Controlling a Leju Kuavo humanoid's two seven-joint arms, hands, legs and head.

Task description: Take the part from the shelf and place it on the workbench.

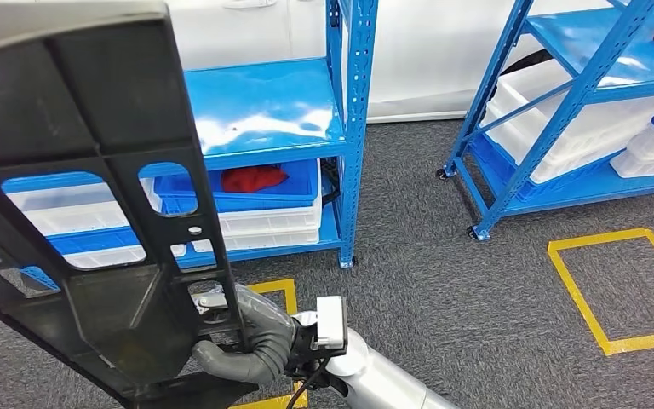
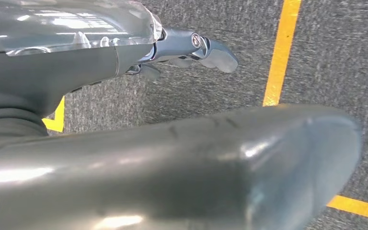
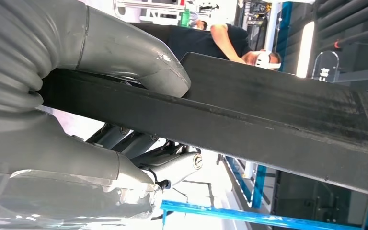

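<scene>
Standing upright and slightly tilted close before the head camera, the black part (image 1: 85,196) is clear of the blue shelf (image 1: 264,111) behind it. Its lower edge sits in the right hand (image 1: 251,341), which clasps it; the wrist view shows the thumb (image 3: 124,52) pressed over one face of the panel. The left hand (image 2: 191,48) hangs above grey carpet with yellow floor tape (image 2: 280,52); its fingers hold nothing, grasp state indeterminate.
</scene>
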